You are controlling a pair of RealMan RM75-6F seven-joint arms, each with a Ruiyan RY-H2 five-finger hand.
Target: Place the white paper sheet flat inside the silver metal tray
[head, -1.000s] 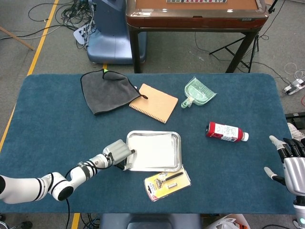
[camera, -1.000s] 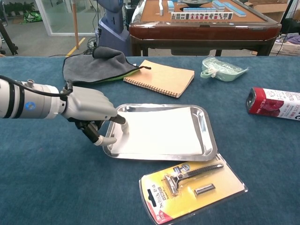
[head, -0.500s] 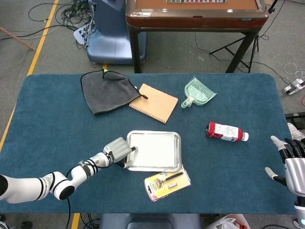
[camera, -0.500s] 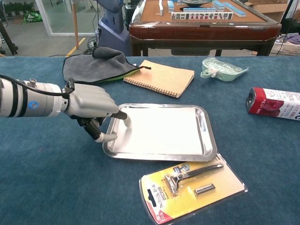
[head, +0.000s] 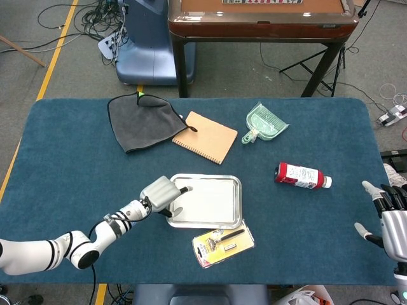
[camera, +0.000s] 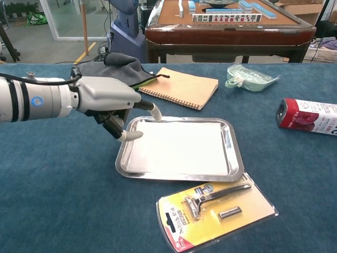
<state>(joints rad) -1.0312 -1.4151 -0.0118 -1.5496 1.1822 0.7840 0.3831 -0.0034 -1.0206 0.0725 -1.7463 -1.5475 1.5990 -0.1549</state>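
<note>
The white paper sheet point(head: 206, 202) point(camera: 176, 147) lies flat inside the silver metal tray point(head: 236, 202) point(camera: 231, 150) near the table's front middle. My left hand point(head: 162, 194) point(camera: 110, 103) hovers above the tray's left end, lifted off the sheet, fingers spread and holding nothing. Its fingertips point(camera: 156, 112) point over the tray's left side. My right hand point(head: 389, 216) stays open at the far right edge of the table, away from everything; the chest view does not show it.
A razor in yellow packaging point(head: 222, 242) point(camera: 216, 208) lies just in front of the tray. A tan notebook point(head: 205, 136) point(camera: 180, 87), grey cloth point(head: 143, 119) point(camera: 108, 74), green dustpan point(head: 264, 124) point(camera: 247, 77) and red bottle point(head: 301, 175) point(camera: 308, 116) sit further back.
My left hand has lifted off the tray's left rim and risen, its fingers opening. The paper settled flat in the tray. The right hand has not moved.
</note>
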